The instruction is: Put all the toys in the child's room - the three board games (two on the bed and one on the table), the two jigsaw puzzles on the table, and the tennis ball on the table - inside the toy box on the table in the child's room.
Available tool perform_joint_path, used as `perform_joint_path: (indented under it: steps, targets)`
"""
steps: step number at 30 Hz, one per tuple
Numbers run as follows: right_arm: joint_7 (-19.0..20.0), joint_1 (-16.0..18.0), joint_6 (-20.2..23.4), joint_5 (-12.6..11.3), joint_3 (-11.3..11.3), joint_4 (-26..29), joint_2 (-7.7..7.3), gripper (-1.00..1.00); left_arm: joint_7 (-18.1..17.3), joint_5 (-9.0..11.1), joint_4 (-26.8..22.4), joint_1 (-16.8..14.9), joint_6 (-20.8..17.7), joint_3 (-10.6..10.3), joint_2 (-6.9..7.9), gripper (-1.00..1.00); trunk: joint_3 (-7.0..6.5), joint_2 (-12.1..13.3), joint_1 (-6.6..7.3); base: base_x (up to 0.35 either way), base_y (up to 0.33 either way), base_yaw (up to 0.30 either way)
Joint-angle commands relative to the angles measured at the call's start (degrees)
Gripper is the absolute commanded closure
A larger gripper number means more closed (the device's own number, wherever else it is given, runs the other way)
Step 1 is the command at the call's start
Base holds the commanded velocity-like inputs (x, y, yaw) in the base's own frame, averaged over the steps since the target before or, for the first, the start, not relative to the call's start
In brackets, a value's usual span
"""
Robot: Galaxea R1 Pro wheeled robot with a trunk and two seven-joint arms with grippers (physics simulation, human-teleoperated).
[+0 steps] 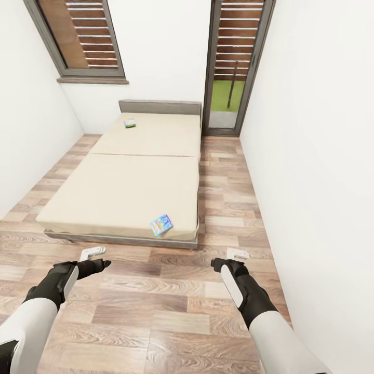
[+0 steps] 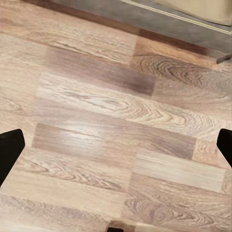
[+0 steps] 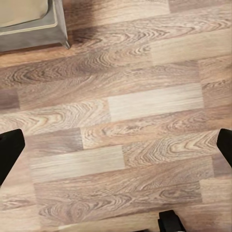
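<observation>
We face the bed [image 1: 124,187]: one board game [image 1: 161,224] lies near its foot edge, on the right; another board game [image 1: 130,123] sits by the headboard [image 1: 160,107]. Left gripper [image 1: 92,253] and right gripper [image 1: 238,254] hover over wood floor [image 1: 171,311] — both w/ fingers spread wide, holding nothing.

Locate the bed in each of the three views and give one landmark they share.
Head view: the bed fills the middle, headboard toward the far wall, its foot edge just ahead of both grippers.
Left wrist view: its grey frame and a strip of beige mattress cross one edge.
Right wrist view: a frame corner with mattress sits at one corner.
Shared landmark: the wood-plank floor beside the grey frame.
</observation>
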State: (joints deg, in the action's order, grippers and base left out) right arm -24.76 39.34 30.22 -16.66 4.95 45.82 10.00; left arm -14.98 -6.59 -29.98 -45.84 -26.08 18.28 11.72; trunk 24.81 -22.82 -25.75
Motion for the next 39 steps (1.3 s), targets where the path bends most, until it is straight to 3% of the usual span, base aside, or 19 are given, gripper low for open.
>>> perform_joint_path:
  steps: [1,21,29,35,39]
  targets:
    - [-0.50,0.04,0.12,-0.54,0.09,0.06,0.00,-1.00,-0.51,-0.61,-0.09,-0.04,-0.28,0.42,-0.03,-1.00,-0.01,-0.10,-0.04,0.000,0.000,0.000]
    - [-0.42,0.04,0.12,-1.22,-0.02,-0.11,0.00,-1.00,-0.44,-0.68,-0.23,-0.04,-0.96,0.48,-0.24,-1.00,-1.91,-0.10,-0.04,0.000,0.000,0.000]
    - [-0.38,0.04,0.11,-1.34,-0.03,-0.12,0.00,-1.00,-0.39,-1.14,-0.41,-0.04,-3.60,0.18,-0.25,-1.00,-2.67,-0.10,-0.04,0.000,0.000,0.000]
    - [-0.38,0.04,0.15,-1.35,-0.03,-0.12,0.00,-1.00,-0.39,-1.37,-0.12,0.08,-4.91,0.11,0.42,-1.00,-3.24,-0.10,-0.04,0.000,0.000,0.000]
    - [-0.38,0.04,0.18,-1.36,-0.03,-0.12,0.00,-1.00,-0.43,-1.93,0.02,1.29,-7.56,0.02,1.83,-1.00,-3.62,-0.10,-0.04,0.000,0.000,0.000]
